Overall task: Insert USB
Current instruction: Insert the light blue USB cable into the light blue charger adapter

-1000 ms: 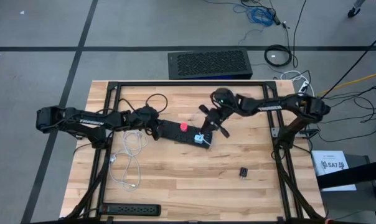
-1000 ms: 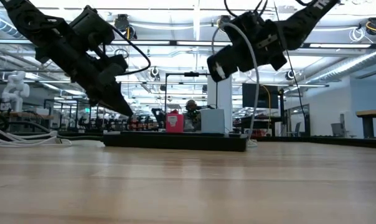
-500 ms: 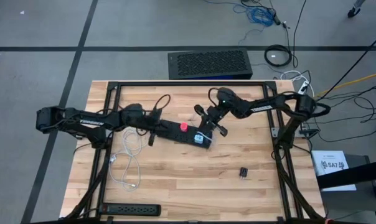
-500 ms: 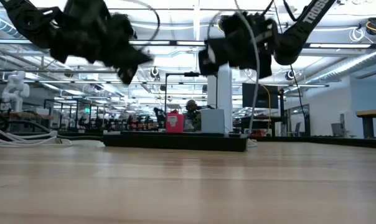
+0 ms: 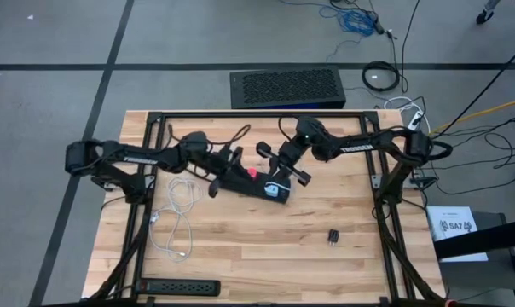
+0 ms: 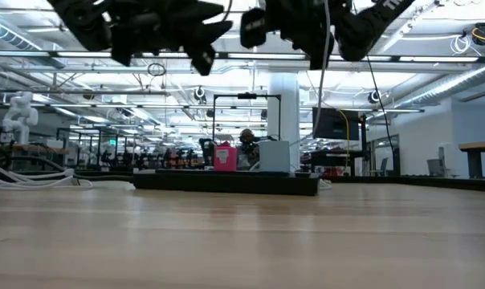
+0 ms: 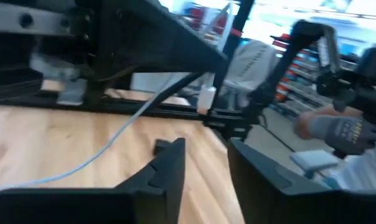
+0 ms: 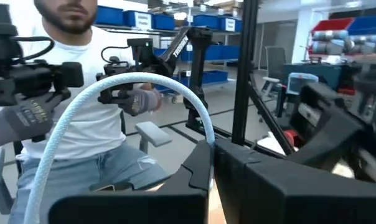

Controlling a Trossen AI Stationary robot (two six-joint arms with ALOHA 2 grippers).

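Black power strip (image 5: 253, 182) is seen at table (image 5: 240, 256) centre, plug block (image 5: 274, 189) seated at its 4 o'clock end. Left hand (image 5: 226, 170) is spread, empty, lifted at 9 o'clock. Right hand (image 5: 283, 166) is pressed together; cable (image 8: 144, 90) is seen by it. Seating should be checked before retreat.

My table (image 5: 266, 239) is pale wood with a light plank grain. On it the power strip (image 5: 245, 181) is black with a red plug block and a light blue plug (image 5: 273, 189) at one end. A white cable (image 5: 176, 223) curls nearby. My arms are black, and the floor (image 5: 53, 102) is grey with dark lines.
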